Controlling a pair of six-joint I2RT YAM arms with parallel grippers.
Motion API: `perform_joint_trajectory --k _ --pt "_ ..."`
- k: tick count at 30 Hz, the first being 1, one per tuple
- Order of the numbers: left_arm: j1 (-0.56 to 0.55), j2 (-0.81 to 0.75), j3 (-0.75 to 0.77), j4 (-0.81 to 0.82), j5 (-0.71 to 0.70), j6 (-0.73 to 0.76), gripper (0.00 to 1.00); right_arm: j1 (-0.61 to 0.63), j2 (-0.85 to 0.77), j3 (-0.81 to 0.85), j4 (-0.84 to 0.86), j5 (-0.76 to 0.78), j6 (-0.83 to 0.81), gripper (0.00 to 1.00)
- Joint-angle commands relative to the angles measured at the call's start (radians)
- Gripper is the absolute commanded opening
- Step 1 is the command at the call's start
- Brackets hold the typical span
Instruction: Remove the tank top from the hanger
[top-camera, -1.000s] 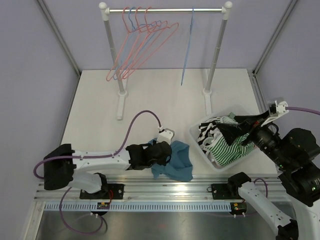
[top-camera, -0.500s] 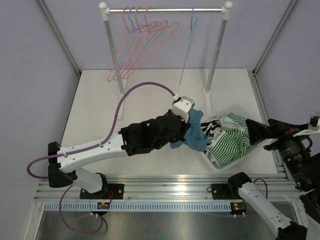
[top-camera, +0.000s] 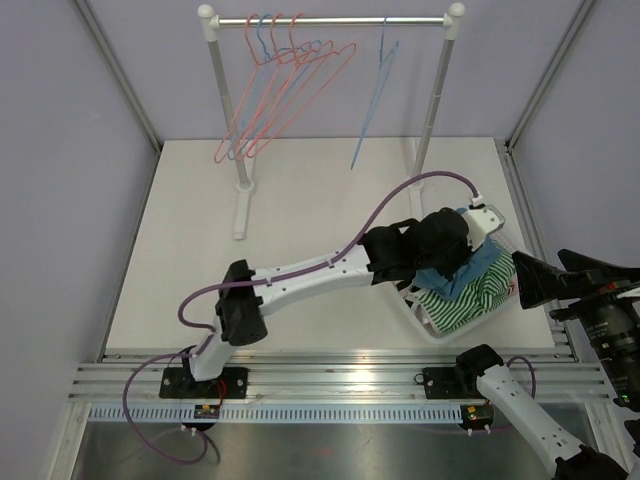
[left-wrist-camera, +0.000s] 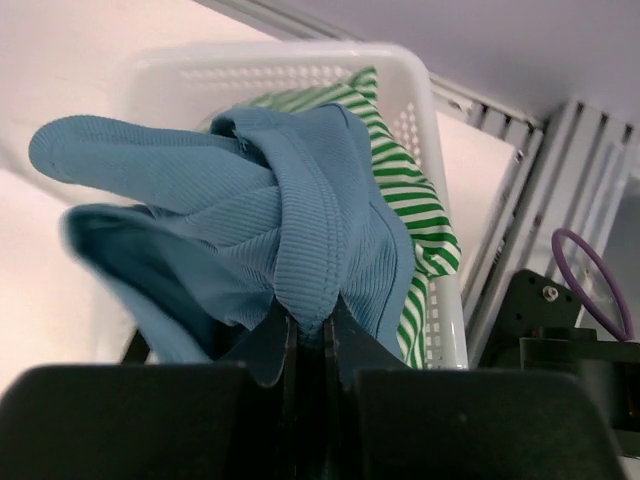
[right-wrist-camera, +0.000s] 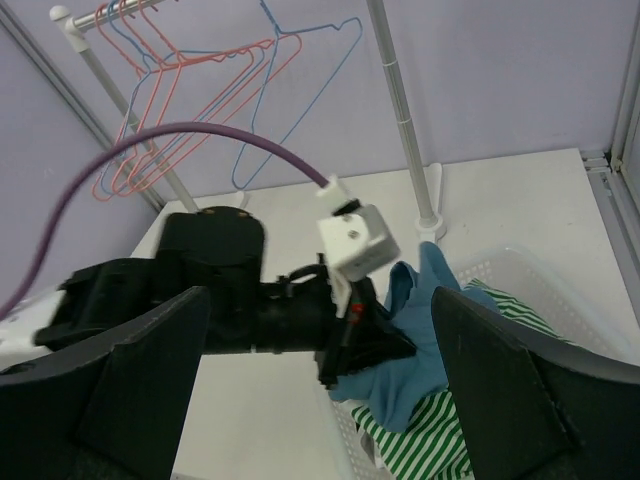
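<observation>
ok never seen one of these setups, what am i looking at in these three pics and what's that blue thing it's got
These are two robot arms bolted at the near edge of a white table. One picture comes from a fixed camera above and behind them. The other two come from small cameras on each wrist, so each sees its own fingers.

The left gripper reaches across the table, shut on a blue tank top, and holds it over a white basket. In the basket lies green-and-white striped clothing. The right gripper waits beside the basket, open and empty.

At the far end stands a clothes rack with several bare pink and blue hangers. None of them carries a garment.
</observation>
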Motion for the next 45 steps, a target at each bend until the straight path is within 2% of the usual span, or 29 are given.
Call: perform_joint_trajectory --k 1,5,10,13,16,18,19,20,22,23,26,27,29,30,32,35,36,37,40,43,45 --pt "0.034 0.120 0.071 0.003 0.223 -0.023 0.01 -0.003 -0.025 -0.031 0.005 -0.056 -0.006 0.99" --pt "0.078 0.290 0.109 -0.034 0.342 -0.109 0.03 -0.004 -0.039 -0.065 0.003 -0.103 0.016 1.00" --pt "0.115 0.391 0.091 -0.055 0.460 -0.183 0.01 -0.003 -0.053 -0.097 0.010 -0.129 0.029 0.99" --pt "0.115 0.369 0.054 -0.049 0.476 -0.183 0.01 -0.004 -0.050 -0.099 0.005 -0.129 0.026 0.99" --pt "0.115 0.280 -0.012 -0.011 0.459 -0.180 0.01 -0.004 -0.047 -0.094 0.000 -0.121 0.022 1.00" --pt "0.114 0.246 -0.012 -0.023 0.441 -0.180 0.04 -0.003 -0.045 -0.091 -0.004 -0.113 0.017 0.99" --pt "0.115 0.206 -0.014 -0.026 0.428 -0.181 0.11 -0.003 -0.041 -0.088 -0.012 -0.106 0.014 0.99" --pt "0.114 0.185 -0.030 -0.023 0.422 -0.183 0.27 -0.004 -0.039 -0.085 -0.015 -0.100 0.008 1.00" --pt "0.112 0.139 -0.050 -0.005 0.402 -0.189 0.36 -0.003 -0.036 -0.072 -0.027 -0.072 0.003 0.99" --pt "0.112 0.101 -0.066 0.001 0.393 -0.190 0.50 -0.004 -0.035 -0.068 -0.030 -0.063 -0.003 1.00" --pt "0.114 0.022 -0.073 0.017 0.381 -0.192 0.62 -0.004 -0.018 -0.049 -0.049 -0.037 -0.012 0.99" --pt "0.114 0.002 -0.079 0.023 0.378 -0.193 0.71 -0.004 -0.012 -0.040 -0.055 -0.029 -0.013 0.99" --pt "0.114 -0.053 -0.084 0.038 0.366 -0.195 0.81 -0.004 0.008 -0.036 -0.067 -0.014 -0.016 0.99" --pt "0.115 -0.071 -0.092 0.040 0.355 -0.195 0.99 -0.004 0.019 -0.036 -0.070 -0.006 -0.018 0.99" --pt "0.115 -0.145 -0.109 0.046 0.303 -0.198 0.99 -0.004 0.027 -0.040 -0.072 0.000 -0.017 0.99" --pt "0.114 -0.248 -0.213 0.060 0.154 -0.219 0.99 -0.003 0.037 -0.063 -0.059 -0.010 -0.016 1.00" --pt "0.112 -0.344 -0.251 0.079 0.116 -0.227 0.99 -0.004 0.039 -0.074 -0.053 -0.042 -0.020 0.99" --pt "0.112 -0.393 -0.356 0.093 -0.002 -0.236 0.99 -0.003 0.034 -0.088 -0.021 -0.062 -0.032 0.99" --pt "0.112 -0.596 -0.530 0.109 -0.249 -0.247 0.99 -0.004 0.027 -0.160 0.042 -0.077 -0.006 1.00" --pt "0.126 -0.728 -0.599 0.054 -0.421 -0.238 0.99 -0.004 0.053 -0.221 0.066 -0.104 0.008 1.00" --pt "0.176 -0.772 -0.624 -0.027 -0.446 -0.241 0.99 -0.004 0.085 -0.273 0.086 -0.092 0.006 0.99"
